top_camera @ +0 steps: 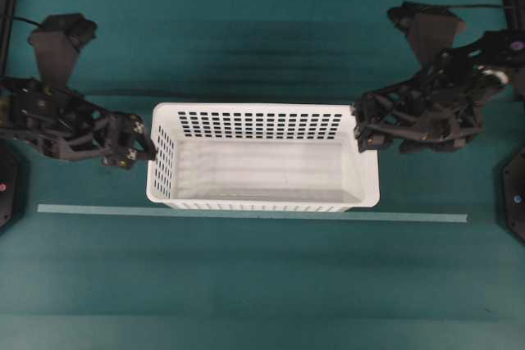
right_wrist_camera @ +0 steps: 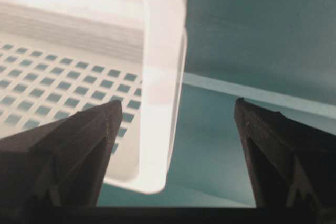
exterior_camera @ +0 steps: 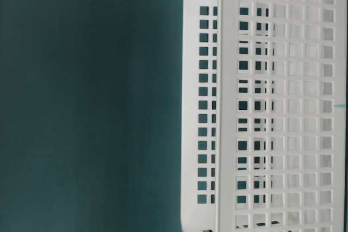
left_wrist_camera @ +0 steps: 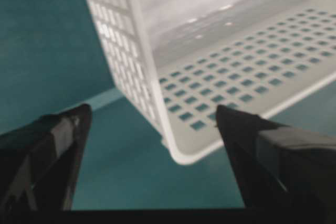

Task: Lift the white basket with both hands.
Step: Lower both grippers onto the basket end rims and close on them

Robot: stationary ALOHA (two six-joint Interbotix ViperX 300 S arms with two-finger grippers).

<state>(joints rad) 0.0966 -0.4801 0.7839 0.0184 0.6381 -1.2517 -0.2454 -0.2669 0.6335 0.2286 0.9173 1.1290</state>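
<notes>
1. The white basket point(top_camera: 262, 157) stands on the green table point(top_camera: 262, 284), near the middle of the overhead view, its long sides running from 9 o'clock to 3 o'clock. It is empty. Just below it, at 6 o'clock, a thin pale strip point(top_camera: 254, 214) lies on the table.

2. The left gripper point(top_camera: 141, 147) is at 9 o'clock of the basket, at the short end wall. Its jaws are spread wide and grasp nothing; in the left wrist view the basket rim sits between them.

3. The right gripper point(top_camera: 366, 133) is at 3 o'clock, at the other short end. It is also released, with the rim between its jaws.

4. I judge this placement is for balance: one hand at each end keeps the long basket level during the lift.
</notes>
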